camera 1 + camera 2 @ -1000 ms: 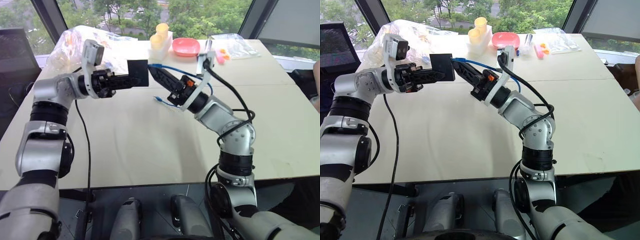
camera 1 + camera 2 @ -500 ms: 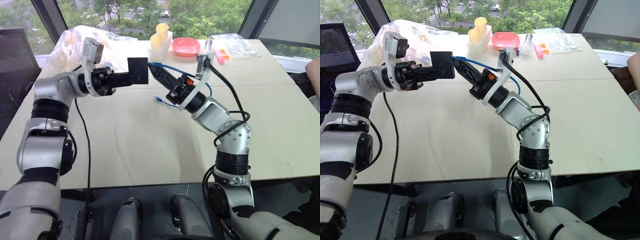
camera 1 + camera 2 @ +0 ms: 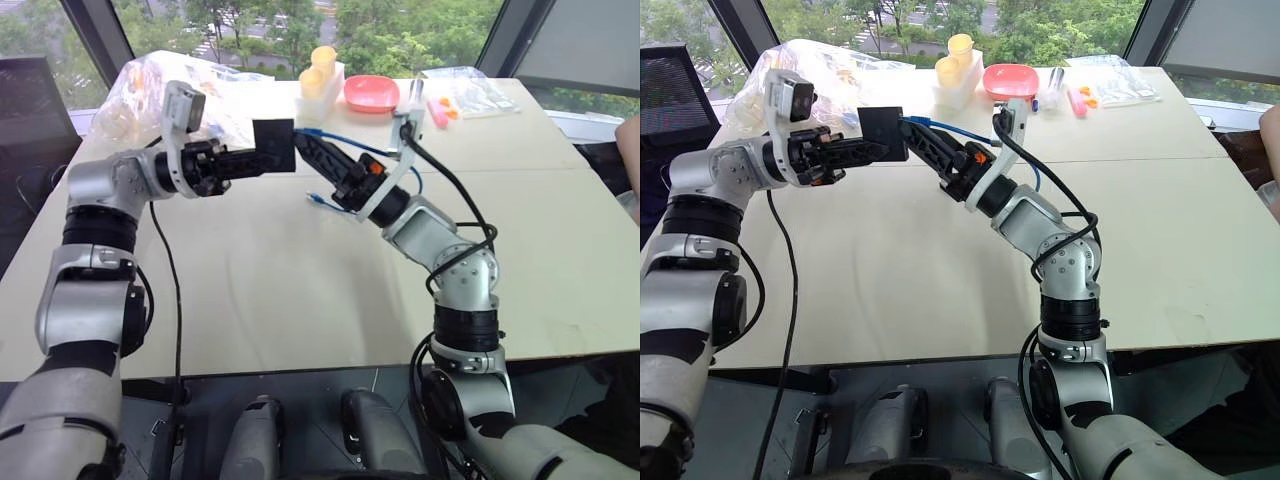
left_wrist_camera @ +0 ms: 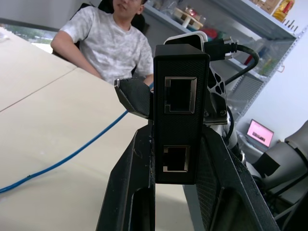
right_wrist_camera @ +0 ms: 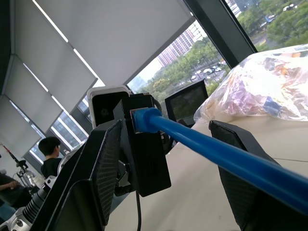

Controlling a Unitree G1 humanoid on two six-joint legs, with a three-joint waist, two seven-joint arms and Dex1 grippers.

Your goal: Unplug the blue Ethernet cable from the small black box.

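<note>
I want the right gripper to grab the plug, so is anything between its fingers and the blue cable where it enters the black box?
Nothing visible. The right gripper is open, fingers either side of the blue Ethernet cable beside the small black box.

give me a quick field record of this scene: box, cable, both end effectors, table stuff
small black box: held off the table, clamped between the left end effector's fingers
blue Ethernet cable: one plug seated in the box; its far end lies on the table
left end effector: shut on the box
right end effector: open, its fingers standing either side of the cable close to the box, clear of it
plug state: not yet pulled out
table items: pink bowl, yellow cups, plastic bags
</note>
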